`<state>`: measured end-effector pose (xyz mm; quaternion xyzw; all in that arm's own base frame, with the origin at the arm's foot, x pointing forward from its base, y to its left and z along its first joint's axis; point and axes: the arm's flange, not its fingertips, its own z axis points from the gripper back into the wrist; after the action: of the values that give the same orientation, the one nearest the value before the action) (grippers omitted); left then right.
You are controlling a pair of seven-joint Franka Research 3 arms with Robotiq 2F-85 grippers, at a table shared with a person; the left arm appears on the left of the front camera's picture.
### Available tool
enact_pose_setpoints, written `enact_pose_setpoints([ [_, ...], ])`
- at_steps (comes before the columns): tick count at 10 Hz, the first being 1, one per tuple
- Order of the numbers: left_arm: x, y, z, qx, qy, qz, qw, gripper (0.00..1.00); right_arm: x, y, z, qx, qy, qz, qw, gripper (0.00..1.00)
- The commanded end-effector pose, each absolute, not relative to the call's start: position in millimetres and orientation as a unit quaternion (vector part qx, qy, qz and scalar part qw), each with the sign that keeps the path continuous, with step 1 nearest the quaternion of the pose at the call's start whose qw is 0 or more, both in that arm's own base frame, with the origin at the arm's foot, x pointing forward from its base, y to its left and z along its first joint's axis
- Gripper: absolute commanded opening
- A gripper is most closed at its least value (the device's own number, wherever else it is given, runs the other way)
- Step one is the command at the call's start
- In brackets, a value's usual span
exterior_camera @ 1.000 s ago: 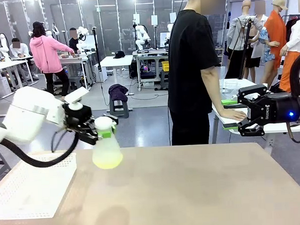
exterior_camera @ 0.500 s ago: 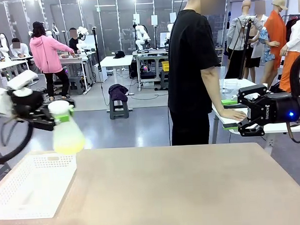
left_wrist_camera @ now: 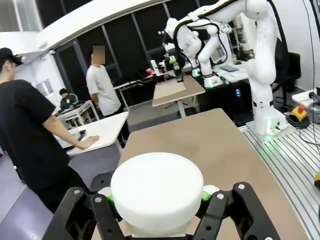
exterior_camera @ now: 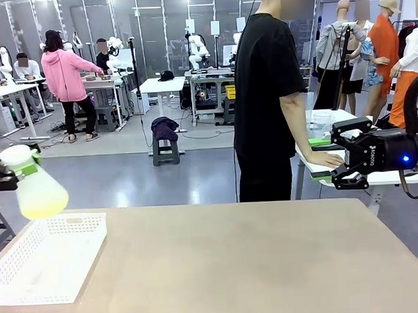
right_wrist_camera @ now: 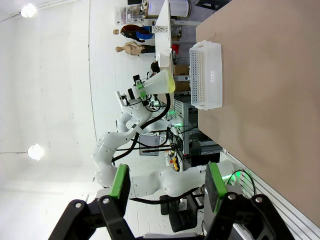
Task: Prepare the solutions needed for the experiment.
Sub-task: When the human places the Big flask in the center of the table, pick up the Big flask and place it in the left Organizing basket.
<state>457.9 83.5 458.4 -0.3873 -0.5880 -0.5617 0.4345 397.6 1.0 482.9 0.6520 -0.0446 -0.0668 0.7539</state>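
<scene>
One flask, one basket, two grippers, one person at the table.

At nine o'clock in the front view, the left gripper [exterior_camera: 8, 175], mostly cut off by the frame edge, is clamped on the neck of the single frosted flask [exterior_camera: 35, 187], held tilted in the air above the one white basket's [exterior_camera: 57, 257] far-left corner; the solutions [exterior_camera: 43, 205] pool pale yellow-green in its bulb. At three o'clock the right gripper [exterior_camera: 328, 159] hangs with jaws wide apart, holding nothing. The person's hand [exterior_camera: 325, 160] rests on a side table, partly hidden behind it.
</scene>
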Motion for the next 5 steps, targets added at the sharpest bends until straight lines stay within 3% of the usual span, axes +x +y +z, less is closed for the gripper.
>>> enact_pose_setpoints([
  [1, 460, 88, 444, -0.393, -0.615, -0.540, 0.419, 0.00, 398, 2, 485, 0.657, -0.045, -0.069, 0.750, 0.76],
  [4, 449, 89, 434, -0.356, -0.640, -0.538, 0.418, 0.00, 398, 2, 485, 0.657, -0.045, -0.069, 0.750, 0.76],
  [5, 459, 94, 431, -0.381, -0.612, -0.537, 0.439, 0.00, 398, 2, 485, 0.657, -0.045, -0.069, 0.750, 0.76],
])
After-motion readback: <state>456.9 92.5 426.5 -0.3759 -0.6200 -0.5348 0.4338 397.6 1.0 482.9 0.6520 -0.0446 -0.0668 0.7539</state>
